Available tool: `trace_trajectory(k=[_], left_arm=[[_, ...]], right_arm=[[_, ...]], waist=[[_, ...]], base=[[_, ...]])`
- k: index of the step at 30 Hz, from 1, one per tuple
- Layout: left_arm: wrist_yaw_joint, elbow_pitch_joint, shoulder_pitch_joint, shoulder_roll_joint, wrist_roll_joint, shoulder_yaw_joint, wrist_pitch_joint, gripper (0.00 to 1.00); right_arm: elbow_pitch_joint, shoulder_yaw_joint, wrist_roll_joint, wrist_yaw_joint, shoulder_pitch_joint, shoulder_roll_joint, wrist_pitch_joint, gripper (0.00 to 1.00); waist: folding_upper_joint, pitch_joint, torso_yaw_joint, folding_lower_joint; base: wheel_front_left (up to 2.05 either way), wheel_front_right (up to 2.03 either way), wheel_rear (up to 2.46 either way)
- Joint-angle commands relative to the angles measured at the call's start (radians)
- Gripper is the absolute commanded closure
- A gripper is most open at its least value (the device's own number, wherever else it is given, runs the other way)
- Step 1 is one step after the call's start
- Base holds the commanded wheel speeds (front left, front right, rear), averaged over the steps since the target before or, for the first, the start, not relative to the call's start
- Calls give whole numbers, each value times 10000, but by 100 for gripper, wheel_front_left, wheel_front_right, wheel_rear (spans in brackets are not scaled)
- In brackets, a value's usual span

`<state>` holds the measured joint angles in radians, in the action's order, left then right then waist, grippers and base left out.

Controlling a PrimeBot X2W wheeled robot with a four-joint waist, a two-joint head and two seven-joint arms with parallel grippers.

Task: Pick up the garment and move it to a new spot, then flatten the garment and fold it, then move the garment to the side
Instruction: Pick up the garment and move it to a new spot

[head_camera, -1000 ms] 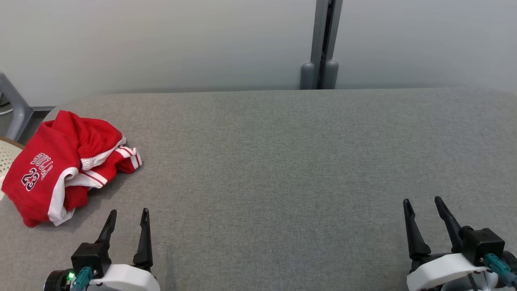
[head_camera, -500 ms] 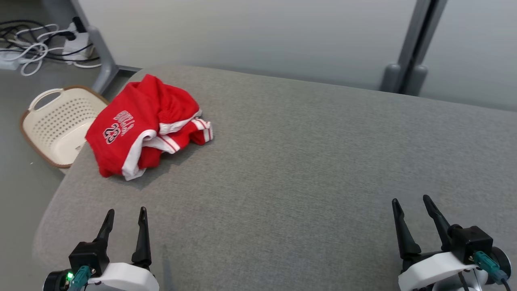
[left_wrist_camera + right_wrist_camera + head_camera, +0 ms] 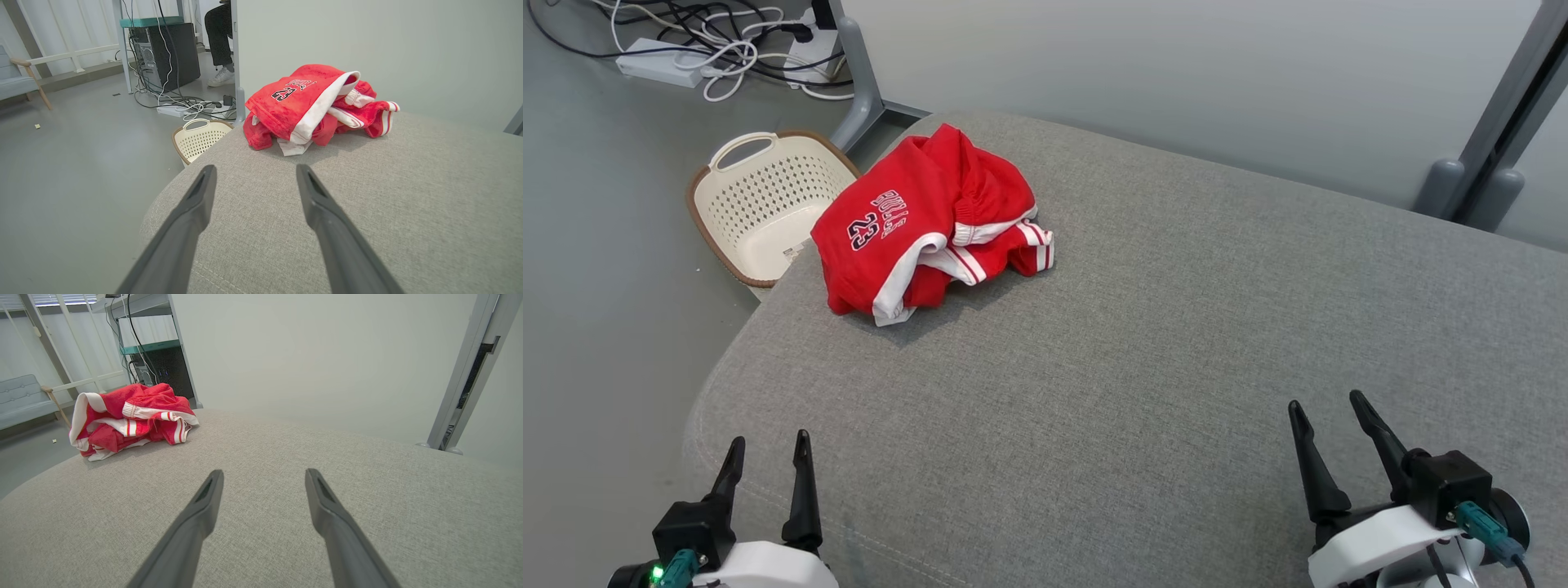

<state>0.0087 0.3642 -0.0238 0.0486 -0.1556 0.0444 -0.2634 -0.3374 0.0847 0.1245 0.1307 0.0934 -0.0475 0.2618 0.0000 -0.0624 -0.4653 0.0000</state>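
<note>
Two grippers hovered over the near edge of the grey padded table (image 3: 1160, 384), well apart: the left gripper (image 3: 769, 438) at its rounded left corner, the right gripper (image 3: 1325, 400) towards its right side, each with fingers spread wide and nothing between them. The crumpled red garment (image 3: 907, 229), white-trimmed and lettered "Bulls 23", lay heaped by the table's far left edge, well ahead of the left gripper. Just beyond that edge, a cream perforated laundry basket (image 3: 768, 188) sat on the floor near tangled cables (image 3: 727, 49).
</note>
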Motion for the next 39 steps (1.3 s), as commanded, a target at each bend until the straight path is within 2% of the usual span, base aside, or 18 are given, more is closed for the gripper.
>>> trace_trajectory(k=[1,7,16,23,25,32,39], left_arm=[[26,-70,7,35,-86,-15,-20,0],[5,-69,-18,36,-250,61,-20,0],[-373,440,-535,35,-1133,147,-20,0],[-743,1034,-1849,73,-791,667,-20,0],[-1044,1294,-2608,237,-583,884,-20,0],[-1344,2509,-4483,945,-390,883,-19,0],[-1389,4282,-6445,1886,-575,-76,-16,0]], right_arm=[[-14,28,55,1,95,-60,47,0],[-83,100,-41,1,136,-60,47,0],[-65,227,-254,1,304,-79,47,0],[-14,308,-286,1,626,-330,47,0],[16,346,-329,1,736,-439,47,0],[-1,586,-248,1,1081,-624,47,0],[-138,845,-179,1,1292,-625,47,0]], waist=[[0,-21,-14,0],[0,-121,127,0],[0,-579,657,0],[0,-1268,1247,0],[0,-1569,1490,0],[0,-2109,2054,0],[0,-2458,2566,0]], base=[[0,0,0],[0,0,0],[0,0,0],[0,0,0],[0,0,0],[0,0,0],[0,0,0]])
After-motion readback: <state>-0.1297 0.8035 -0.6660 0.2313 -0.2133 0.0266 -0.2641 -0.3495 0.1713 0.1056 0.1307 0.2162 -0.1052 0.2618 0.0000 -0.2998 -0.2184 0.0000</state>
